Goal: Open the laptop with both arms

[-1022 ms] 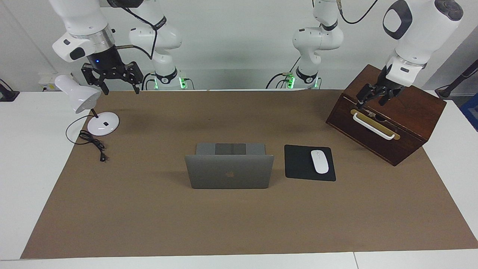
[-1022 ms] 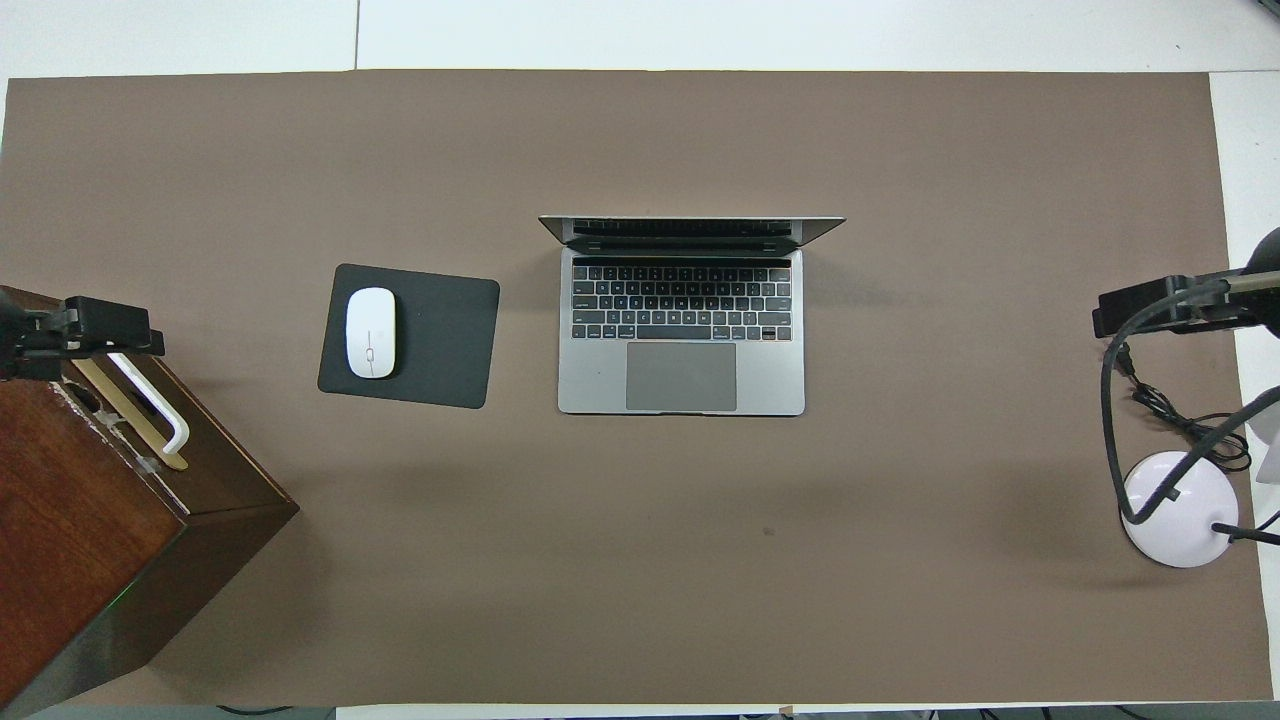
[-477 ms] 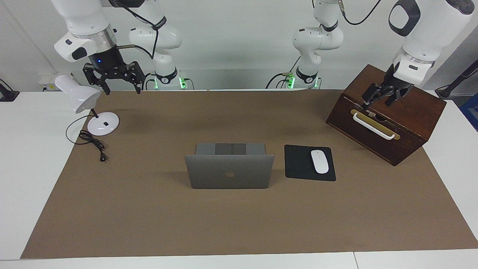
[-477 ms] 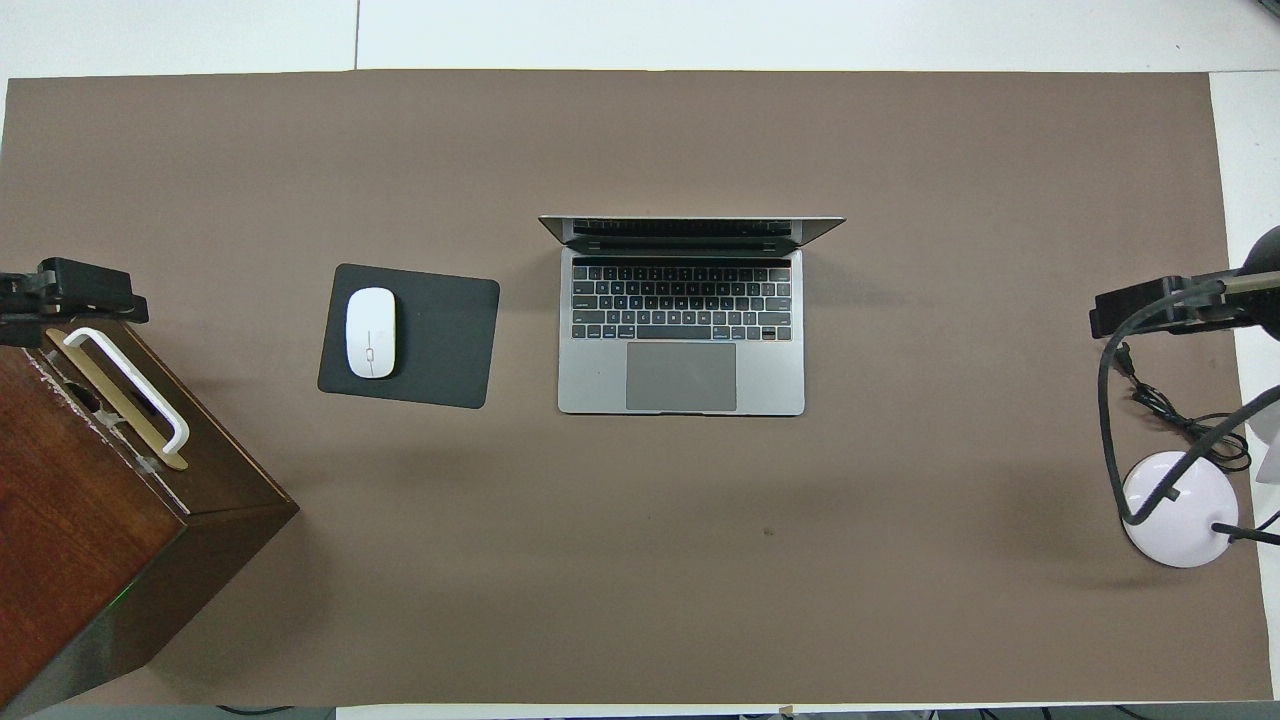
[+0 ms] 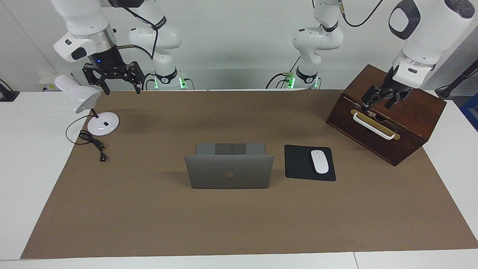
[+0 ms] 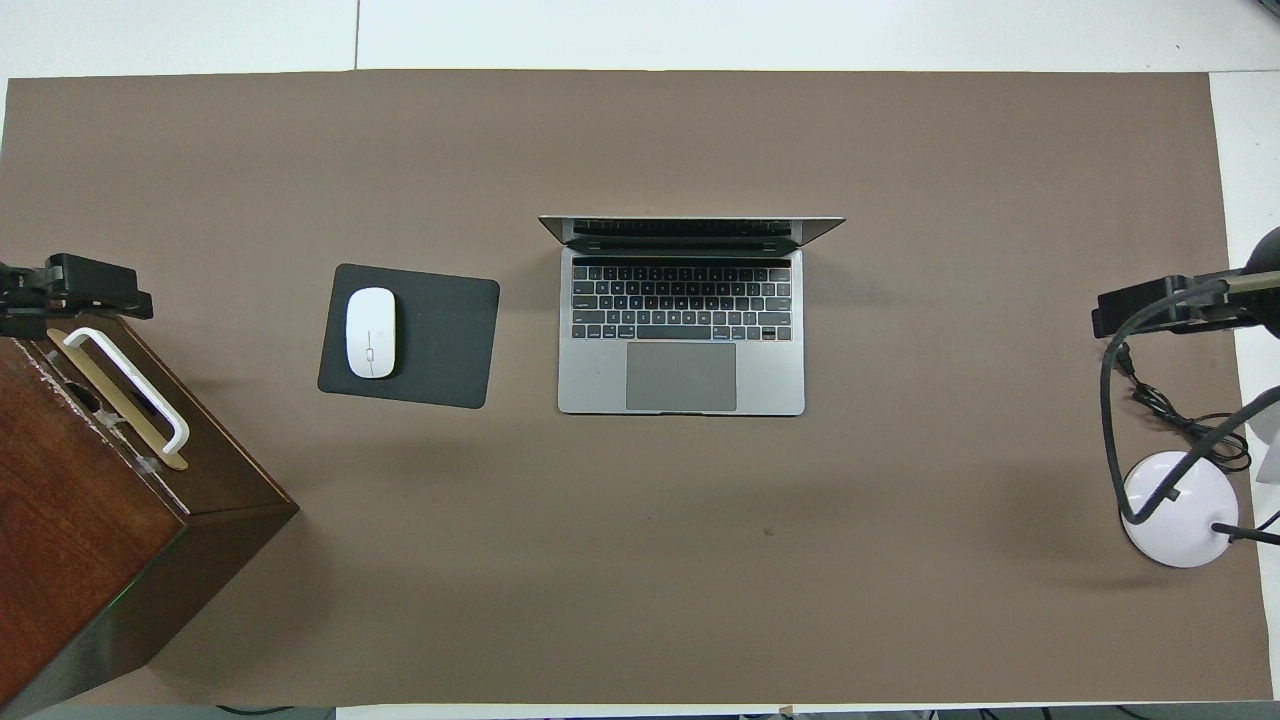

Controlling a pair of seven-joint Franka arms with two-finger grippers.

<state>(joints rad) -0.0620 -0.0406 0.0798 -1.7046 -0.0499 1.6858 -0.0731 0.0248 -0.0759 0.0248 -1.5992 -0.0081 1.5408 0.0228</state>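
The silver-grey laptop (image 5: pixel 229 172) stands open in the middle of the brown mat, its lid upright with the apple logo on its back. Its keyboard and trackpad show in the overhead view (image 6: pixel 680 340). My right gripper (image 5: pixel 119 89) hangs open and empty in the air over the mat's corner beside the lamp; it also shows in the overhead view (image 6: pixel 1150 308). My left gripper (image 5: pixel 381 101) is open and empty over the top front edge of the wooden box, and shows in the overhead view (image 6: pixel 70 290). Neither gripper touches the laptop.
A black mouse pad (image 5: pixel 298 162) with a white mouse (image 5: pixel 319 161) lies beside the laptop toward the left arm's end. A dark wooden box (image 5: pixel 410 123) with a white handle stands at that end. A white desk lamp (image 5: pixel 101 125) with its cable stands at the right arm's end.
My left gripper has drifted a little toward the table's end over the box. My right gripper has not moved. The laptop has not moved.
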